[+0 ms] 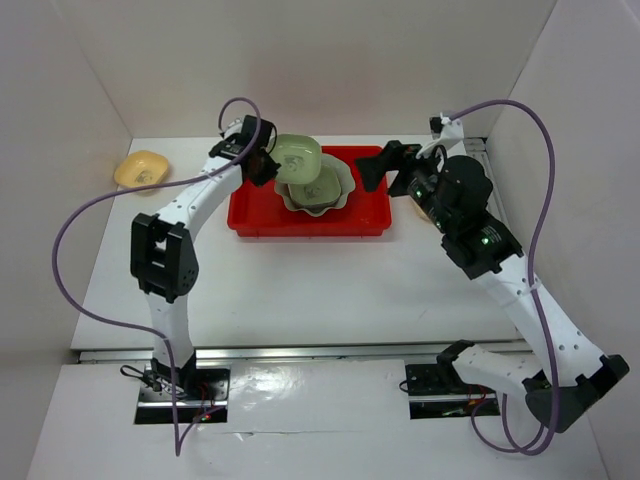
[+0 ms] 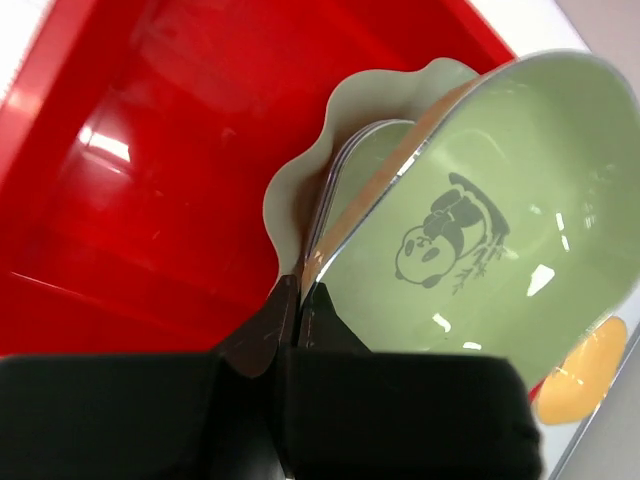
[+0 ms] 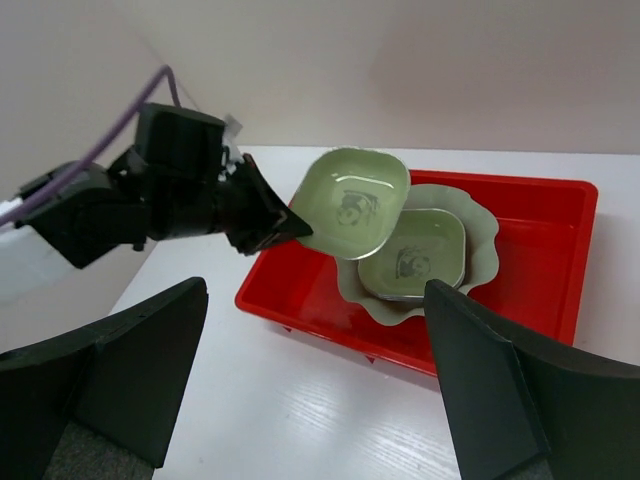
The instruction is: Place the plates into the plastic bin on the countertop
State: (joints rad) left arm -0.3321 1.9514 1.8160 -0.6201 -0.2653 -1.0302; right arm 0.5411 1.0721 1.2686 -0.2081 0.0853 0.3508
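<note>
A small green dish (image 2: 480,220) is pinched at its rim by the left gripper (image 2: 298,300) and tilted over the scalloped dish (image 1: 343,185) in the red bin (image 1: 250,222), seemingly for nesting; the right gripper (image 1: 385,165) is spread empty beside the bin

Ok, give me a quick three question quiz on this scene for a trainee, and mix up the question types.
1. True or false: the left fingers are shut on the rim of a small green dish with a panda print.
2. What colour is the lone dish on the countertop, left of the red bin?
3. The large scalloped dish sits: A on the countertop, B in the red bin, C on top of the held dish.
Key: 1 true; 2 yellow; 3 B.
</note>
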